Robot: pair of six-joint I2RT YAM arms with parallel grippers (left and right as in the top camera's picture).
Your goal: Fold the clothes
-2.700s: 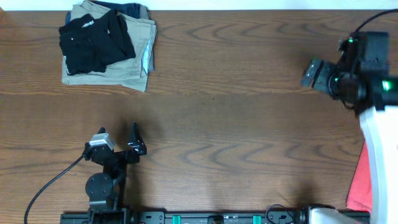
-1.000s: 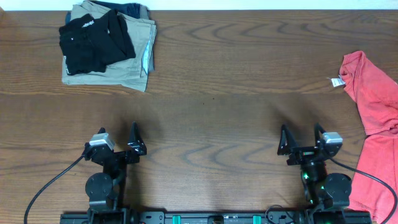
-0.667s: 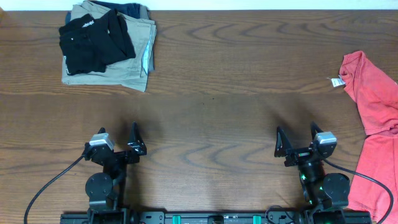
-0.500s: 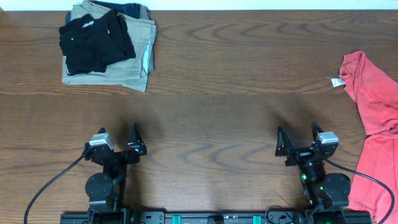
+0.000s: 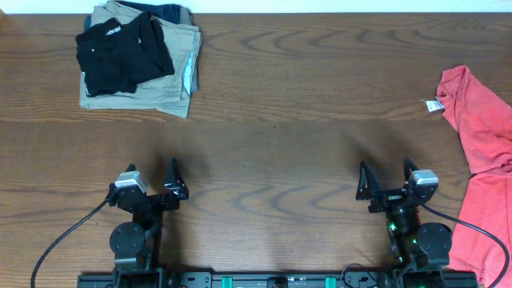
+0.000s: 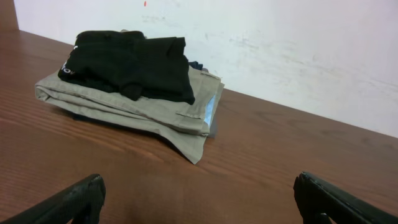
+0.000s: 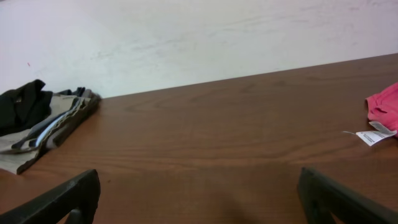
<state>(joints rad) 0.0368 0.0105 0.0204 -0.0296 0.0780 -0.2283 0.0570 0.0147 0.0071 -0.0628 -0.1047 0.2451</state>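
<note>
- Left end effector (image 5: 152,172): it sits at your near bench edge, fingers spread wide, pinching nothing.
- Right end effector (image 5: 386,172): it is parked the same way on the near right, fingers spread and empty.
- Bench (image 5: 304,104): bare brown wood lies between both end effectors and the fabric, so nothing blocks your reach toward either corner.
- Red shirt (image 5: 480,120): it lies rumpled and unfolded at the right edge, its white tag (image 5: 434,105) resting on the wood just beside the collar. It is near the right arm's base.
- Black garment (image 5: 120,52): the task's piece lies in the far left corner, gathered into a compact bundle on top of the folded khaki trousers (image 5: 172,88) and well apart from both end effectors.
- Progress: judged from that compact shape, the fold looks done or nearly so. The outline is uneven, so a tidy-up pass may be what is left.
- Dark blue cloth (image 5: 164,11): it peeks out beneath the stack at the far edge, against the white wall (image 6: 280,37).
- Caution: if you regrip the black piece, you risk dragging the khaki layer underneath.
</note>
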